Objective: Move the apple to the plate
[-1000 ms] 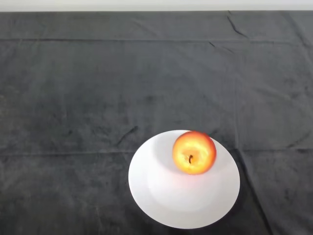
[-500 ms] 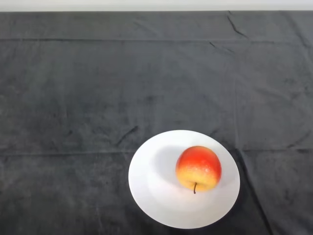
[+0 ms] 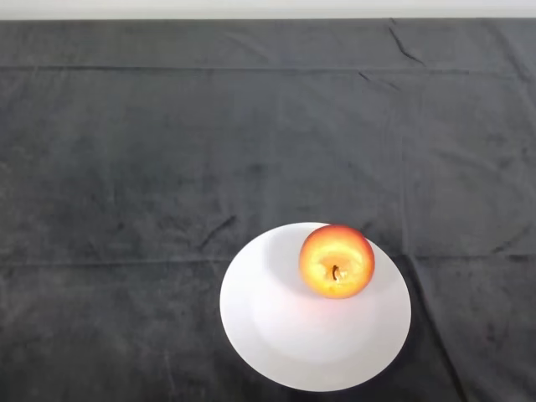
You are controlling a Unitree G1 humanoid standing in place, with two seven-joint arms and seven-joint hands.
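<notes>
Red and yellow apple (image 3: 337, 260) resting on the white plate (image 3: 285, 343), on the plate's far part and a little right of its centre, touching the plate's surface. Stem turned up toward the camera, showing as a small dark mark in a yellow hollow, with red skin ringing it along the top and sides. Soft shadow falling on the plate just left of the fruit. Round plate, plain, flat on the dark cloth (image 3: 167, 167), carrying nothing besides the apple; much of its near and left surface bare. Plate low in the head view, right of the middle, its near rim close to the lower edge. Cloth spread over the whole worktop, charcoal grey, with fold lines running across it from left to right and a few small creases: one short wrinkle just beyond the plate's left side, others near the far right corner. Pale strip (image 3: 268, 8) along the very top of the view, beyond the cloth's far edge. No part of the robot's arm or hand in view, so cannot tell whether the hand is open or closed.
</notes>
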